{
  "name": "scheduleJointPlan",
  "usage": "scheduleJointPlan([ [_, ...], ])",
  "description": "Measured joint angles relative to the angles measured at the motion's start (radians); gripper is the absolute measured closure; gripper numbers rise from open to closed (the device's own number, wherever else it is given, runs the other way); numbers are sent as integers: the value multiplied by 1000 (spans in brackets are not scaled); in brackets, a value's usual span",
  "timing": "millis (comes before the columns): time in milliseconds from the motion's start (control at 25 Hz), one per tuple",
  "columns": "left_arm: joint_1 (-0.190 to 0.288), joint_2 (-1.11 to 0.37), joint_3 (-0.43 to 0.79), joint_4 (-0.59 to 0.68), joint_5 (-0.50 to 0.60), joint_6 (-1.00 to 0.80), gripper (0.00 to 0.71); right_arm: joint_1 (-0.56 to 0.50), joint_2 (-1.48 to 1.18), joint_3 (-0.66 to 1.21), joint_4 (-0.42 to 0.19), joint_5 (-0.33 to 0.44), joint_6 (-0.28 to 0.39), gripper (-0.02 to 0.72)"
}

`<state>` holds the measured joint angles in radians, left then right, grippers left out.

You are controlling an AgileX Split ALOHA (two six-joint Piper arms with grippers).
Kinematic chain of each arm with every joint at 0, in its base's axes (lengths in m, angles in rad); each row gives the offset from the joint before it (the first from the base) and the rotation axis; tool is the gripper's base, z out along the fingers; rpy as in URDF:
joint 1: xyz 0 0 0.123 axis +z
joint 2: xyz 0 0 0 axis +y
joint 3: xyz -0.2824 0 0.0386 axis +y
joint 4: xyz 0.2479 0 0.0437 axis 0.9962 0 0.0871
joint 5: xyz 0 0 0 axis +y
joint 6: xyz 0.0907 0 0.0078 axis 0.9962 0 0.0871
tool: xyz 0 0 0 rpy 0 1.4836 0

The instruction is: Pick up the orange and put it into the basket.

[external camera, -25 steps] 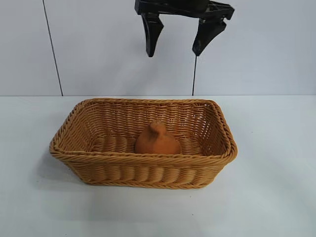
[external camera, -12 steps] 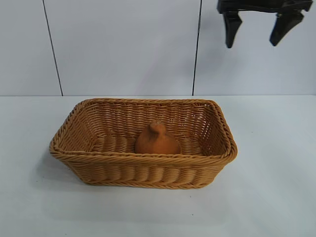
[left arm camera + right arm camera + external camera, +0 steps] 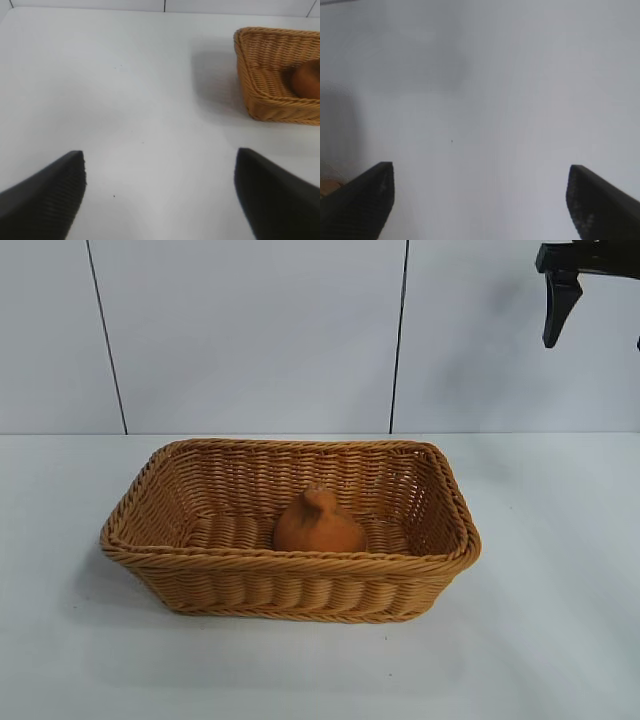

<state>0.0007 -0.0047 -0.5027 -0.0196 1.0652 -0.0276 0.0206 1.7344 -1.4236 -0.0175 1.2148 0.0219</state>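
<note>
Currently your orange sits inside the basket on the table. Your right gripper hangs high, off to the basket's right, jaws wide apart and empty. Your left gripper is parked over bare table, likewise spread and empty.

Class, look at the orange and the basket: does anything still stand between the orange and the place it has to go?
Nothing visible does. The orange already lies inside the basket, on its floor. The right gripper is open and empty, high at the exterior view's upper right.
</note>
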Motion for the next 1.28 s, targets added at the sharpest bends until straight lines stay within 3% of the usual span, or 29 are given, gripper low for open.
scheduleJointPlan([
  [240,0,0,0,0,0,0,130,0,-355,344,1,7,-5,74],
  [520,0,0,0,0,0,0,130,0,-695,551,2,5,-5,76],
  [720,0,0,0,0,0,0,130,0,-968,732,2,-98,-5,76],
  [880,0,0,0,0,0,0,130,0,-1181,864,2,-125,-6,76],
  [1080,0,0,0,0,0,0,130,0,-1401,926,17,-182,-6,76],
  [1280,0,0,0,0,0,0,130,0,-1600,929,17,-194,-6,76],
])
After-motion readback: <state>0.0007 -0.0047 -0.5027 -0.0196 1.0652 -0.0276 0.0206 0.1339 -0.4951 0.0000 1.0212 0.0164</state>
